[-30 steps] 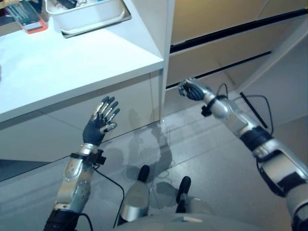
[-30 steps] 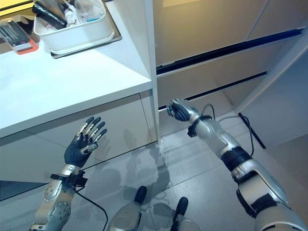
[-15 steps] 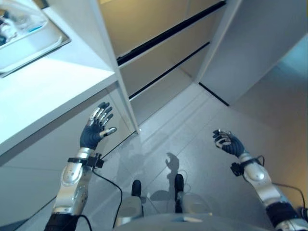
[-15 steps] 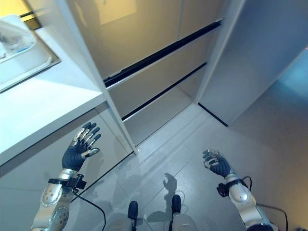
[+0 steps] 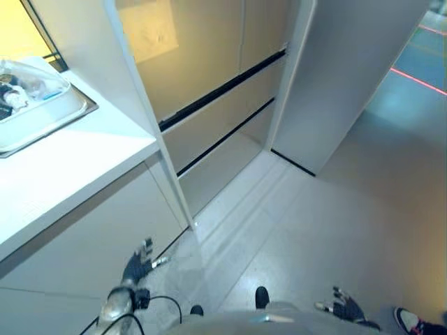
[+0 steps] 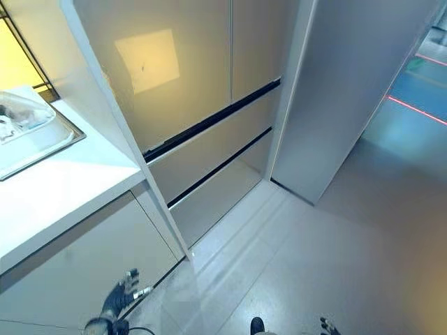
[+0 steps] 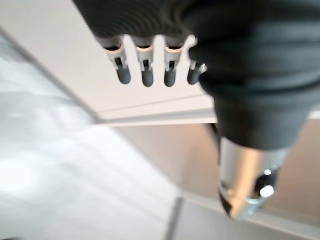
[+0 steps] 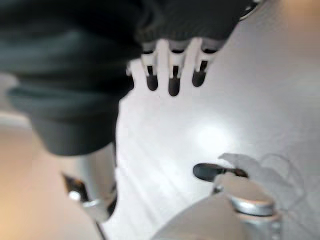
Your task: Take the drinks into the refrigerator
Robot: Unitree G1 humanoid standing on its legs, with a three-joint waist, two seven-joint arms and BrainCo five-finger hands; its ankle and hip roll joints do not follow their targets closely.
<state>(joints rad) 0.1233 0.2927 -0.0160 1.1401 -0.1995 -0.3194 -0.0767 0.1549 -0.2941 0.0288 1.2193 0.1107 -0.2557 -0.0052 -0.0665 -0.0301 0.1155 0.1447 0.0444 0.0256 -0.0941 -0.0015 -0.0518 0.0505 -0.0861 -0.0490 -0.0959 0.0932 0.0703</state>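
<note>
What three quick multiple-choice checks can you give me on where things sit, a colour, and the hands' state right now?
1. Where is the tray of items?
A. On the floor
B. On the white counter, left of the refrigerator
C. In the right hand

2. What colour is the line on the floor at far right?
A. Red
B. Green
C. Black

3. What state are the left hand and right hand in?
A. Both open, holding nothing
B. Left shut on a bottle
C. Right shut on a door handle

Answers: 1 B, the tray rests on the countertop beside the tall beige doors. 2 A, a thin red stripe crosses the floor. 3 A, both wrist views show straight fingers with nothing between them.
</note>
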